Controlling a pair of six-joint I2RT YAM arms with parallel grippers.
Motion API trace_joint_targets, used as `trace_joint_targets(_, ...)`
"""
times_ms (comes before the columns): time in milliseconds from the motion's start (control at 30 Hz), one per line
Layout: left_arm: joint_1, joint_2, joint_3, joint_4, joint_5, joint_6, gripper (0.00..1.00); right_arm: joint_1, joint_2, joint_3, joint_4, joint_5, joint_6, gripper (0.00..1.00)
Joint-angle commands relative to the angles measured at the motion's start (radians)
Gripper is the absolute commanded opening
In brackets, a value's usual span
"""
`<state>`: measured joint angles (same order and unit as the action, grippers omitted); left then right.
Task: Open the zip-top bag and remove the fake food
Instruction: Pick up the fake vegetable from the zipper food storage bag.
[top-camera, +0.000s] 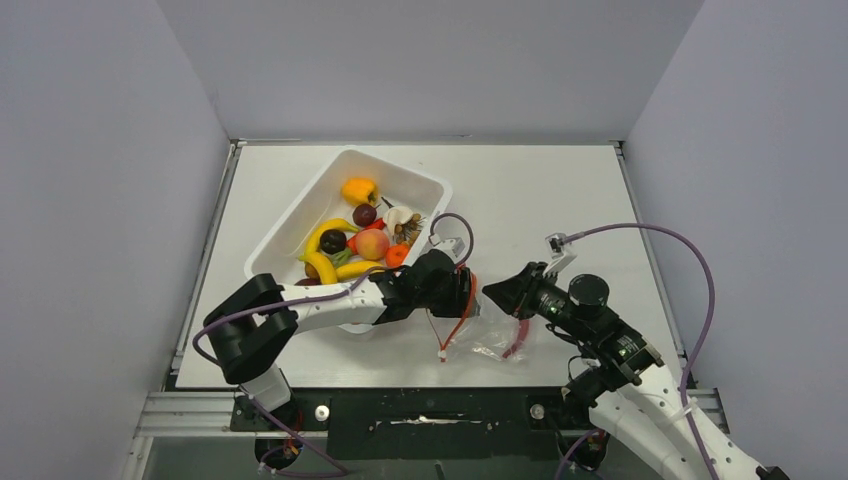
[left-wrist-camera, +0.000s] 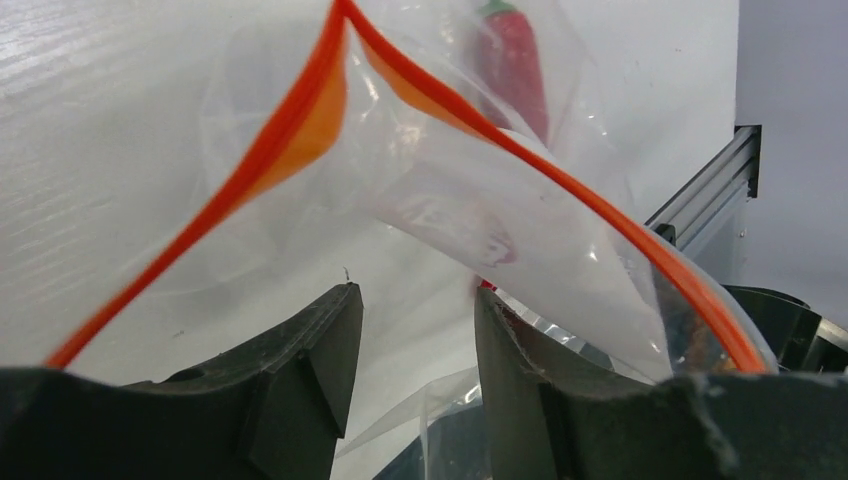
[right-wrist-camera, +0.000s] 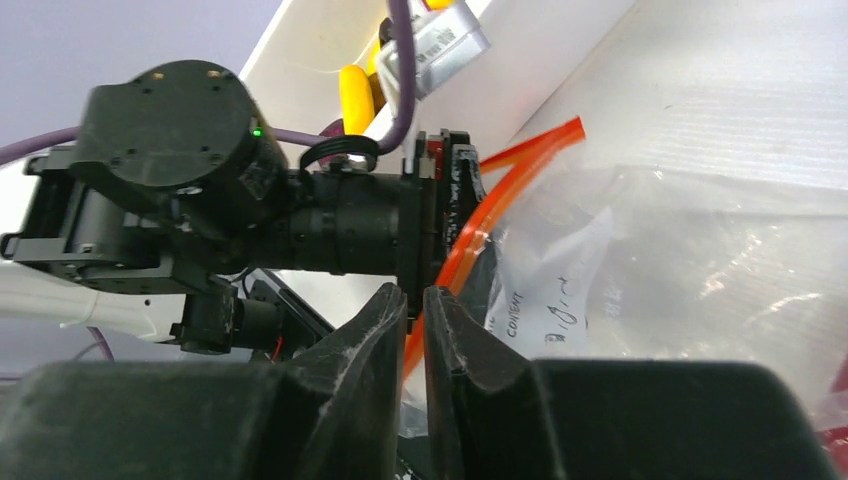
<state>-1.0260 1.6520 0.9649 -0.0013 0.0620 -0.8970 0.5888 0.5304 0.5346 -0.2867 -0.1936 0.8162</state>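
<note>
Zip-top bag (top-camera: 490, 340) lies near-centre on the worktop (top-camera: 560, 190), its mouth gaping toward the left claw (left-wrist-camera: 415, 300), whose jaws stand apart just before it. The right claw (right-wrist-camera: 415, 295) is nearly shut and empty, near the red-orange zip strip (left-wrist-camera: 250, 170). Beyond the mouth the red chili (left-wrist-camera: 515, 70) lies lengthwise, away from the left claw. A paper slip (right-wrist-camera: 545, 290) inside possibly reads "CONTENT".

zip-top bag (top-camera: 490, 340) mouth gapes; left hand (top-camera: 468, 297), tub (top-camera: 295, 208) crowd it.
</note>
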Motion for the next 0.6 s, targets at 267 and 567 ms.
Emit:
trace_joint_targets(267, -0.009, 0.042, -0.023, 0.117, -0.019, -0.037, 0.45, 0.000, -0.047, 0.074, -0.320, 0.348, 0.073, 0.60)
trace_joint_targets(567, -0.010, 0.044, -0.032, 0.121, -0.034, -0.040, 0.45, -0.034, 0.163, 0.150, -0.612, 0.601, 0.258, 0.36)
